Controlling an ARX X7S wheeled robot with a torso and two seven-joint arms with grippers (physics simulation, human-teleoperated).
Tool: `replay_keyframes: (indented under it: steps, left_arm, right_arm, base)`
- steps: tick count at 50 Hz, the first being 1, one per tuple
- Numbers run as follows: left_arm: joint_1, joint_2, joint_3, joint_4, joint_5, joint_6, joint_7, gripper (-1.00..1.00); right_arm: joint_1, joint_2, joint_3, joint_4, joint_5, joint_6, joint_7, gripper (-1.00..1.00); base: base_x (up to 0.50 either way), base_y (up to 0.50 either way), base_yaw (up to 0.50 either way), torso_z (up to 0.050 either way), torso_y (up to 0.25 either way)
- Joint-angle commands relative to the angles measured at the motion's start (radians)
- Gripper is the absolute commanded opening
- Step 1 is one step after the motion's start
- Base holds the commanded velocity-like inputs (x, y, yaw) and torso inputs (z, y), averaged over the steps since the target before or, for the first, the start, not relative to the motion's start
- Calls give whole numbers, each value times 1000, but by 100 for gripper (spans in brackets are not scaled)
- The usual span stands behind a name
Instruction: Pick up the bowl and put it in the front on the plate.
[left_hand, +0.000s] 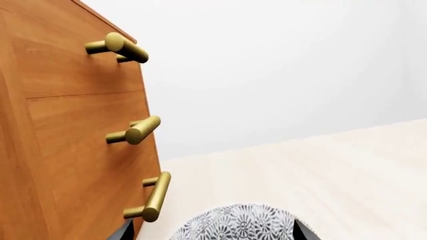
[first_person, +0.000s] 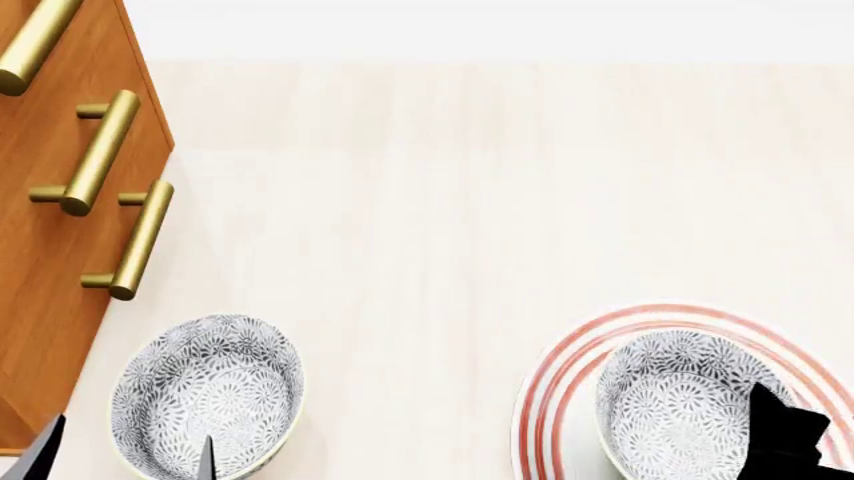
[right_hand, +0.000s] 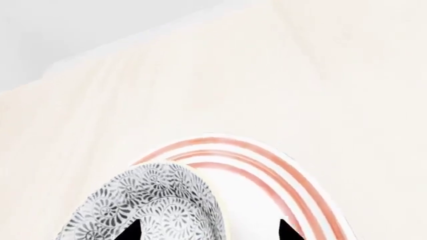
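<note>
In the left wrist view, a bowl (left_hand: 235, 224) is seen between the spread fingers of the left gripper (left_hand: 210, 232). In the head view, the right gripper (first_person: 787, 435) is placed at a second bowl (first_person: 687, 400) resting on the plate (first_person: 547, 400); its grip cannot be told. In the right wrist view, that bowl lies by one fingertip.

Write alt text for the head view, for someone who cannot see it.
A grey floral bowl sits on a white red-ringed plate at lower right, the dark right gripper over its right rim. A matching bowl rests on the pale table at lower left, beside a wooden cabinet with brass handles.
</note>
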Motion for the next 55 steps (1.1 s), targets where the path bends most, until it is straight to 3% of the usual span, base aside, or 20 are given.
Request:
replay_keyframes:
  steps: [1, 5, 10, 13, 14, 18, 19, 26, 29, 38, 55]
  left_arm:
    - [-1, 6, -10, 2, 12, 3, 3, 100]
    - [1, 1, -16, 28, 9, -9, -1, 100]
    - [1, -16, -44, 101, -2, -45, -12, 100]
    - [-1, -23, -60, 126, -12, -64, -18, 100]
    - [-2, -25, -64, 132, -19, -71, -18, 100]
    - [-1, -39, -99, 184, -58, -115, -27, 100]
    - [8, -45, -128, 212, -76, -121, -43, 100]
    - [63, -103, -275, 349, -103, -132, -119, 100]
    - [98, -109, -343, 350, -90, -120, -167, 100]
    - [172, -106, -378, 233, -88, 8, -180, 100]
    - [189, -107, -391, 229, -106, 23, -186, 100]
  right_arm:
    - [11, 72, 48, -61, -68, -137, 91, 100]
    - [-21, 99, 56, -95, -133, -340, 199, 100]
    - [-146, 71, 15, -69, -357, -692, 495, 100]
    - [-196, 48, 15, -42, -445, -758, 606, 100]
    - [-249, 40, 75, -31, -484, -763, 657, 100]
    - [-691, -12, 574, -43, -649, -763, 772, 100]
    - [-769, -20, 667, -51, -762, -763, 873, 100]
    - [-873, -67, 785, -72, -1073, -703, 1138, 100]
    - [-845, -127, 790, -52, -1128, -644, 1159, 100]
    - [-759, -295, 747, 41, -1170, -531, 1102, 100]
    - [-732, -355, 755, 79, -1170, -495, 1100, 100]
  base:
    - [0, 0, 0, 0, 0]
    - [0, 0, 0, 0, 0]
    - [0, 0, 0, 0, 0]
    - [0, 0, 0, 0, 0]
    - [0, 0, 0, 0, 0]
    - [0, 0, 0, 0, 0]
    - [0, 0, 0, 0, 0]
    - [0, 0, 0, 0, 0]
    - [0, 0, 0, 0, 0]
    - [0, 0, 0, 0, 0]
    - [0, 0, 0, 0, 0]
